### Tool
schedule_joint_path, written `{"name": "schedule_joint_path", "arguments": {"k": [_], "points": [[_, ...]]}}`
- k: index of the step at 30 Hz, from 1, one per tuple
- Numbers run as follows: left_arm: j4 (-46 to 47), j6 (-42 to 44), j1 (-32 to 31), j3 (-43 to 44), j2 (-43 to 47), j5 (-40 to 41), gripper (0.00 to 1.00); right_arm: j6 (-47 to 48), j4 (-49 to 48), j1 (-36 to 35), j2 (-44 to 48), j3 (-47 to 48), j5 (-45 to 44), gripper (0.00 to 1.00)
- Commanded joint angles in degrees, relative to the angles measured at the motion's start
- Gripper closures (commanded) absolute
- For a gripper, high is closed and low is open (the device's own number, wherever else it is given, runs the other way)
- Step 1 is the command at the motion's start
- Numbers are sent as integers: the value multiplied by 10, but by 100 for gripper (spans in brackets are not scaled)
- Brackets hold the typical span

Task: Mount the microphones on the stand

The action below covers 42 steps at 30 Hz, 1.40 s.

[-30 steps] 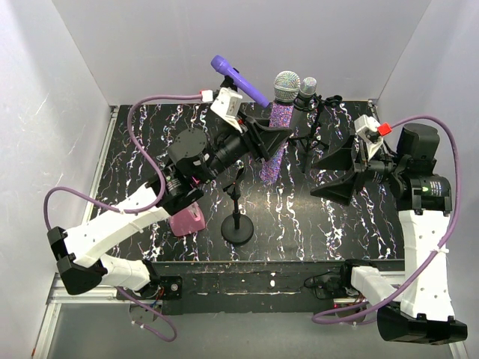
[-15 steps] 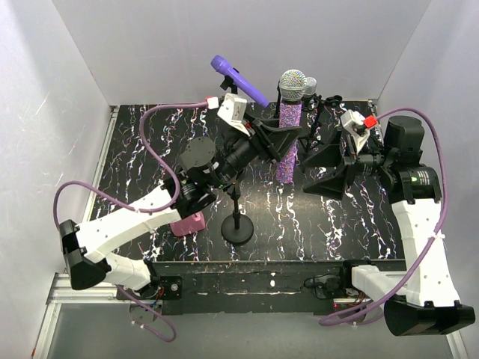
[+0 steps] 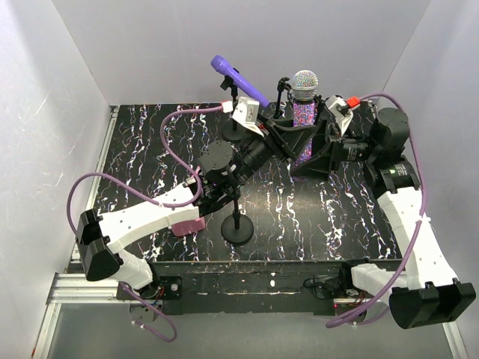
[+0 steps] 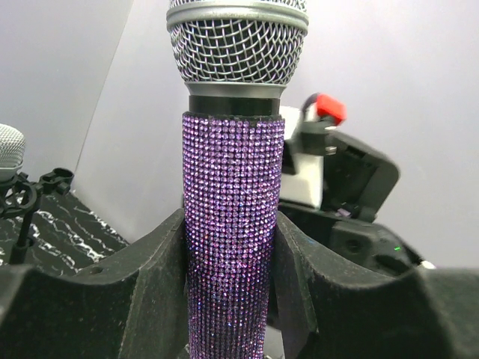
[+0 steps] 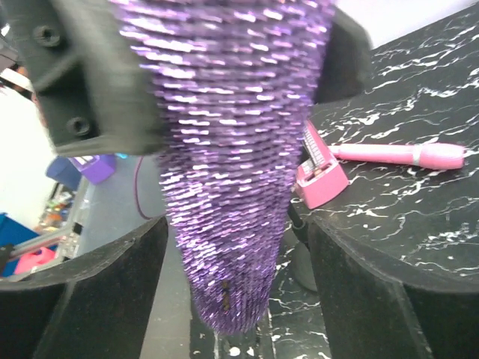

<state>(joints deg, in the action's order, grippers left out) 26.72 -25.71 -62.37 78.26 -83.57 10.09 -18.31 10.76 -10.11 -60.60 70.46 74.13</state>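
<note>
My left gripper (image 3: 290, 138) is shut on the glittery purple microphone (image 3: 302, 127) and holds it upright above the table, silver mesh head up. In the left wrist view both jaws (image 4: 232, 254) press its body (image 4: 232, 194). My right gripper (image 3: 316, 146) is open, and in the right wrist view its jaws (image 5: 236, 292) straddle the microphone's lower end (image 5: 232, 187) with gaps on both sides. The plain purple microphone (image 3: 239, 81) sits on a back stand. The silver-grey microphone's head (image 4: 7, 153) shows at the left. The pink microphone (image 5: 397, 155) lies on the table.
A short stand (image 3: 238, 224) with a round black base stands at the front middle with nothing on it. A squat pink wedge block (image 3: 187, 222) lies by the left arm and also shows in the right wrist view (image 5: 318, 176). White walls enclose the black marbled table (image 3: 135, 149).
My left gripper has carried the glittery microphone to the right. My right gripper has moved left, and its open jaws now straddle the microphone's lower end.
</note>
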Motion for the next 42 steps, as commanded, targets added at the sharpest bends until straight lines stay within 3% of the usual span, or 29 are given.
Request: {"name": "schedule_joint_path", "arguments": {"k": [1, 5, 6, 9, 10, 11, 12, 14, 15, 17, 20, 26, 32, 36, 42], "points": [[80, -14, -4, -1, 1, 10, 100, -140, -166, -17, -14, -24, -7, 21], [84, -18, -5, -6, 2, 10, 100, -165, -200, -20, -17, -34, -7, 37], [83, -19, -6, -8, 3, 11, 100, -179, -220, -20, -17, -40, 0, 47], [81, -21, -6, -21, 12, 12, 100, -205, -268, -20, -16, -54, 11, 95], [76, -21, -6, -24, 17, 14, 100, -205, -269, -19, -14, -57, 17, 99], [68, -22, -6, -26, 24, 16, 100, -201, -268, -19, -11, -60, 23, 99], [52, -21, -6, -28, 34, 16, 90, -194, -265, -20, -6, -64, 29, 99], [9, -21, -6, -31, 58, 13, 61, -145, -222, -19, 6, -66, 36, 99], [-14, -14, -6, -36, 74, 6, 46, -99, -159, -20, 11, -62, 36, 99], [-64, -1, -6, -51, 114, -1, 25, 15, -32, -19, 21, -46, 27, 99], [-154, 23, -5, -75, 182, -4, 2, 145, 94, -18, 30, -26, 11, 99], [-322, 62, -4, -107, 309, 3, 2, 266, 202, -10, 25, 6, -3, 99], [-482, 107, -4, -121, 377, 34, 2, 386, 266, -11, 18, 8, -10, 99], [-544, 131, -4, -134, 396, 24, 2, 446, 304, -11, 7, 19, -6, 99], [-559, 152, -4, -163, 432, 25, 2, 515, 338, -12, -12, 18, 2, 99]]}}
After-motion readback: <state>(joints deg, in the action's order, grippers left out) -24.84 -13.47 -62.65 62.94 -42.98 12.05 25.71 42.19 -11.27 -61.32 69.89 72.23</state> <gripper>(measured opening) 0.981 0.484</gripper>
